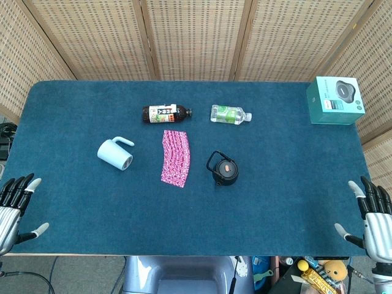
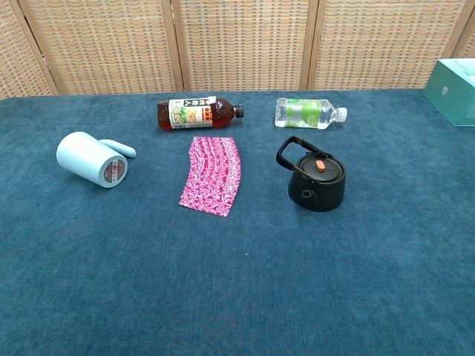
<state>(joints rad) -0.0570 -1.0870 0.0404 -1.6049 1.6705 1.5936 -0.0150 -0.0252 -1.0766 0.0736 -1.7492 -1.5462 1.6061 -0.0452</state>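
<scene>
Both hands sit at the near edge of the blue table (image 1: pixel 275 202), each at 1 corner and well apart from everything on it. At the near left corner the left hand (image 1: pixel 13 211) is empty, fingers spread wide; at the near right corner the right hand (image 1: pixel 371 217) is likewise empty, with its fingers apart. Neither shows in the chest view.

Farther in, a light blue mug (image 1: pixel 115 153) lies on its side, the thing nearest the left hand. To its right lies a pink patterned cloth (image 1: pixel 176 158), then a black kettle (image 1: pixel 224 169) standing upright.

Beyond these, 2 bottles lie on their sides: a dark tea bottle (image 1: pixel 166 114) and a clear water bottle (image 1: pixel 229 114). At the far right corner rests a teal box (image 1: pixel 335 101).
</scene>
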